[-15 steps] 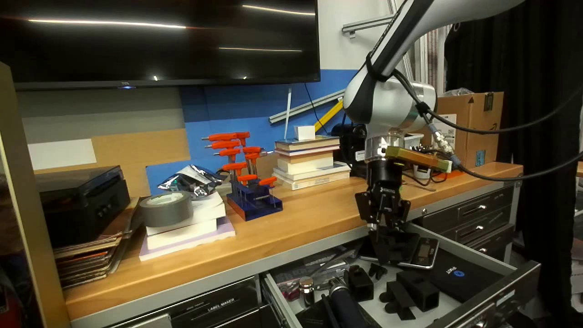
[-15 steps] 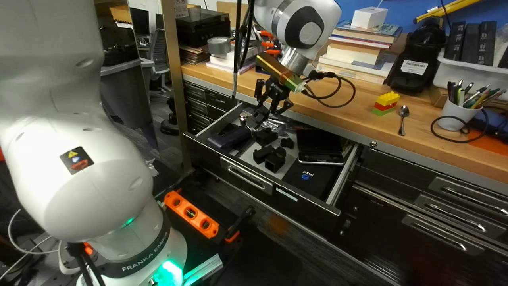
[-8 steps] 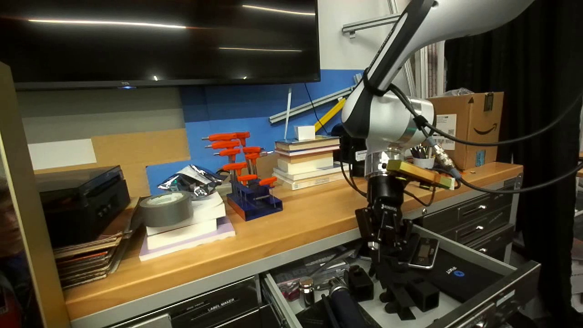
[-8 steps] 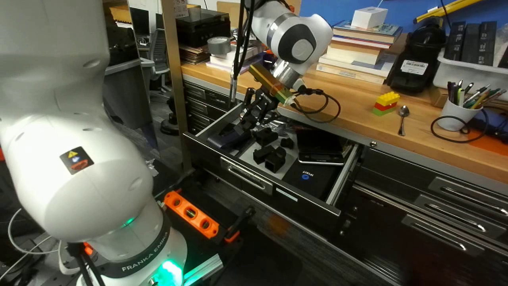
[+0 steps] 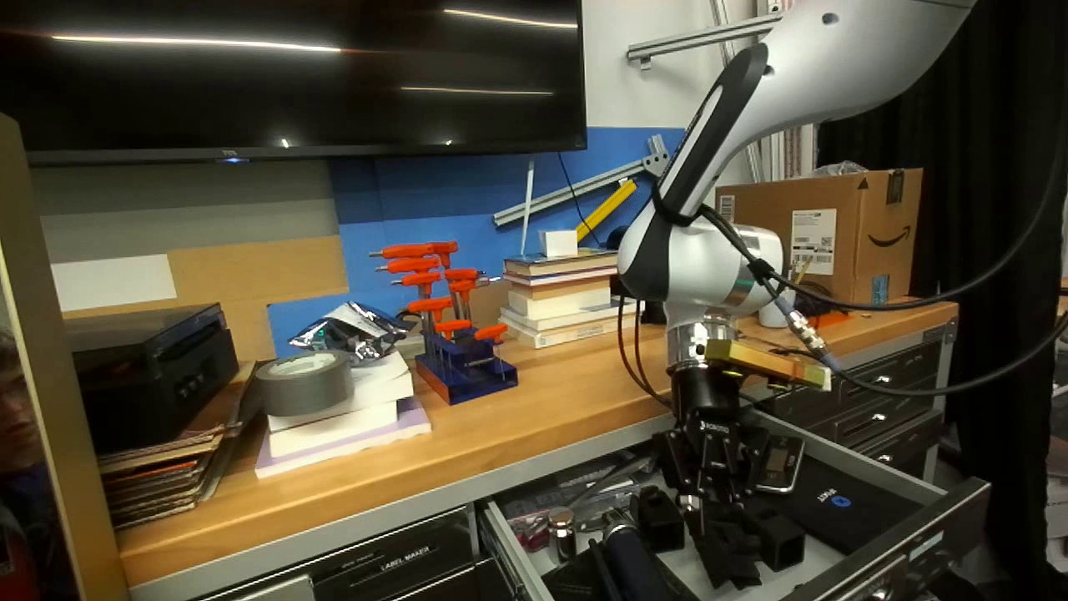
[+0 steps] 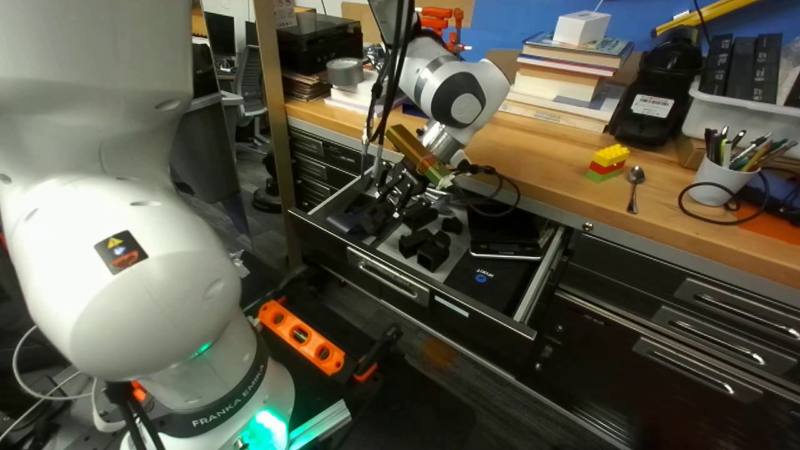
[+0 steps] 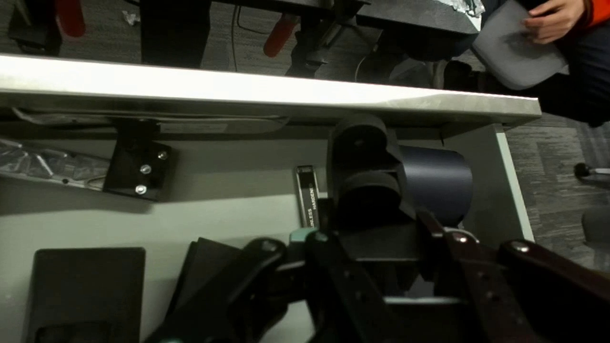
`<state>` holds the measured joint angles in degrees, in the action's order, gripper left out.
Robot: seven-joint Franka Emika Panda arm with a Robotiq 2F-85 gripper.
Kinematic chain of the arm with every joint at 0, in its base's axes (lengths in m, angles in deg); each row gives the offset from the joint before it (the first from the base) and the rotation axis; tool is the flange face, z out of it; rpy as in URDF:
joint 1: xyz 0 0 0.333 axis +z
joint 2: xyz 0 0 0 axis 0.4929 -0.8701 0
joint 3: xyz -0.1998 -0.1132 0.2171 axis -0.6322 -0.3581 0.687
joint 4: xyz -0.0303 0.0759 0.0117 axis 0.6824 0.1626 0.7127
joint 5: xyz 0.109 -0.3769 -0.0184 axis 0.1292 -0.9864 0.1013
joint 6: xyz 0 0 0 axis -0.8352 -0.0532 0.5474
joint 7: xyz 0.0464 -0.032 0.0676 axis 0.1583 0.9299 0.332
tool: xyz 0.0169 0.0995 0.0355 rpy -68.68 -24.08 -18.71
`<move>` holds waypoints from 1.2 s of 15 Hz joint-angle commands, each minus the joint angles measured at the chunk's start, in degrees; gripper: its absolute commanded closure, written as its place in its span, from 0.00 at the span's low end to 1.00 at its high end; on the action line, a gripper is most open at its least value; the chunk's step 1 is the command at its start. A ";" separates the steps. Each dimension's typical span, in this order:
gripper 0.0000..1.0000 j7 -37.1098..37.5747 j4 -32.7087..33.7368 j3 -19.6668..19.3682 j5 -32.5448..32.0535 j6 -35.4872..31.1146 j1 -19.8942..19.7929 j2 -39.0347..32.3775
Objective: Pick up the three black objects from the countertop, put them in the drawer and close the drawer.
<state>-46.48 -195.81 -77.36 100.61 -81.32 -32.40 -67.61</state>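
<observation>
Dropped since half a second ago: black two-finger gripper [image 7: 376, 216], now low over open dark-grey metal drawer [image 6: 490, 334], clamped on matte-black two-lobed block [image 7: 369, 186]. I'd ease toward wrist-view 9 o'clock, off navy-blue cylinder [image 7: 438, 178], touch down before releasing.

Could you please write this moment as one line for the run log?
jaws: closed on black piece | place: low over open drawer, contact below unclear | other black pieces: inside drawer | likely next: release

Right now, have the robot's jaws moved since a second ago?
Yes, downward: in an exterior view, the jaws now sit lower against the countertop than before.
</observation>
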 commanded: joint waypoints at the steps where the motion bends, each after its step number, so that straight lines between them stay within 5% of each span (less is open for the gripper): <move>1: 0.76 1.01 1.26 0.90 -1.84 -0.80 0.38 -1.97; 6: 0.75 1.65 2.21 1.30 -3.74 -0.91 0.56 -3.88; 7: 0.36 2.11 2.43 1.28 -4.17 -0.81 0.59 -4.18; 9: 0.31 2.65 2.62 1.24 -4.66 -0.77 0.49 -4.43; 13: 0.01 3.72 2.74 1.13 -5.37 -0.80 0.43 -4.33; 18: 0.00 13.29 -1.51 -1.70 -10.34 -2.69 1.59 3.31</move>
<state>-40.38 -193.79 -76.99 93.78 -82.82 -32.04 -71.01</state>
